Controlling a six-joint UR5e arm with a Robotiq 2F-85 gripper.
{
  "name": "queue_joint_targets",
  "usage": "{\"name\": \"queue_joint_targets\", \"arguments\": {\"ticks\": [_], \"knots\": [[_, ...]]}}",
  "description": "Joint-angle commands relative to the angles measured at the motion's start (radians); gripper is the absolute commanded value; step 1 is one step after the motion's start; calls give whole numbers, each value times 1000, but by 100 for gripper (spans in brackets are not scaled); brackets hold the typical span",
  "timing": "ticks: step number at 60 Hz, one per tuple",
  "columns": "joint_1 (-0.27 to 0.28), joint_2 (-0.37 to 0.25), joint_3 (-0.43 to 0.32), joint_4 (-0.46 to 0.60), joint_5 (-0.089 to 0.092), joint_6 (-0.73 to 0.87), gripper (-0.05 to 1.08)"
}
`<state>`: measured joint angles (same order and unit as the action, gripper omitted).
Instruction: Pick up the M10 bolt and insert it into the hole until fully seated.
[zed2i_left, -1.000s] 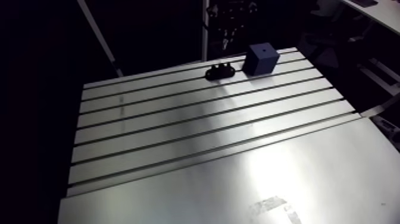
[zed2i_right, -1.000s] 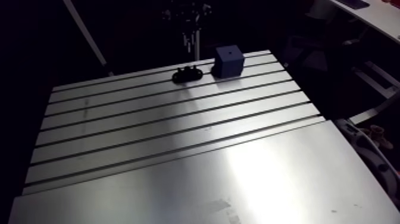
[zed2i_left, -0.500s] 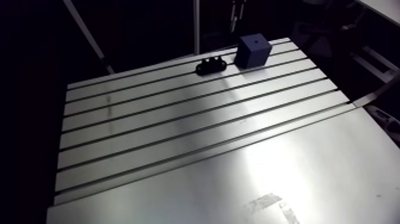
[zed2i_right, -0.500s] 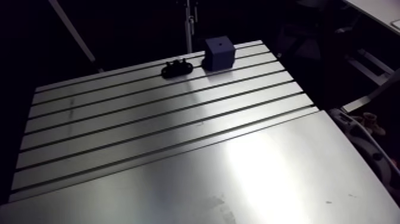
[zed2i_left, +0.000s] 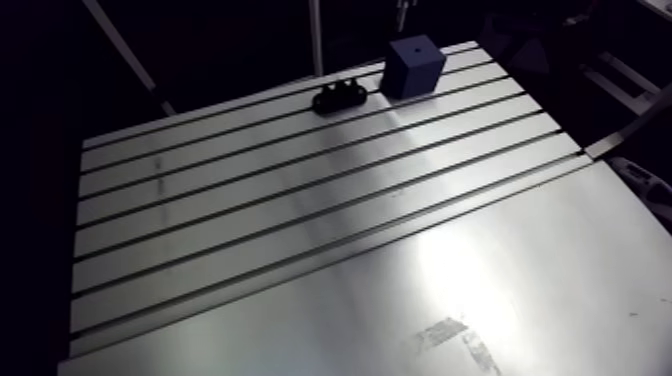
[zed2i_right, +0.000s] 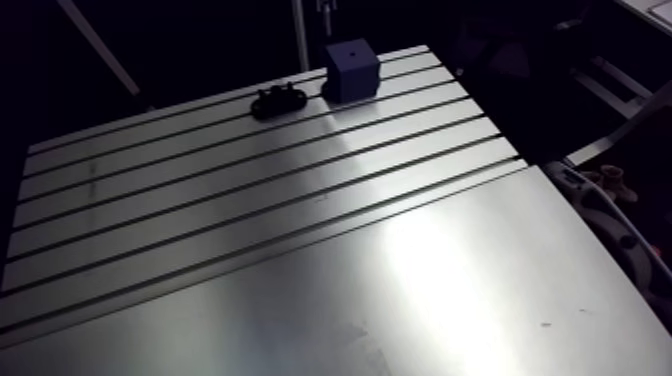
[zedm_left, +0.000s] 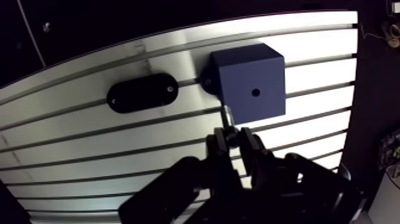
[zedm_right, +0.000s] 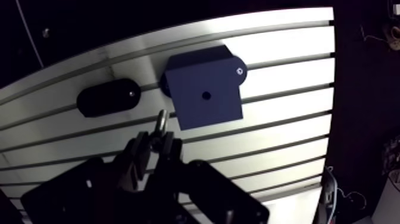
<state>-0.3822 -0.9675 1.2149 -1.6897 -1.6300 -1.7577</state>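
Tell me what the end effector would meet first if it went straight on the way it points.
The bolt in the end effector would probably touch the near edge of the blue block, or the table just beside it, short of the hole; depth is unclear.

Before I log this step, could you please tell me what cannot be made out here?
- bolt: wrist view, only its tip shows; the gripper covers its head.
- hole in the blue block: wrist view, too dark to judge depth.
- gripper: arm view, cut off by the top edge.
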Motion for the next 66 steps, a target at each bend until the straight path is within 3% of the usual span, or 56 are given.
{"name": "queue_joint_targets", "arguments": {"ticks": [1,17,28,34,60,66], "knots": [[-7,12,-21,35,-16,1,108],[-24,46,-46,81,-49,-1,108],[-29,67,-70,88,-56,-4,108],[-29,84,-89,96,-73,-12,108],[-37,103,-118,129,-60,-16,108],[-37,103,-116,130,-41,-16,108]]}}
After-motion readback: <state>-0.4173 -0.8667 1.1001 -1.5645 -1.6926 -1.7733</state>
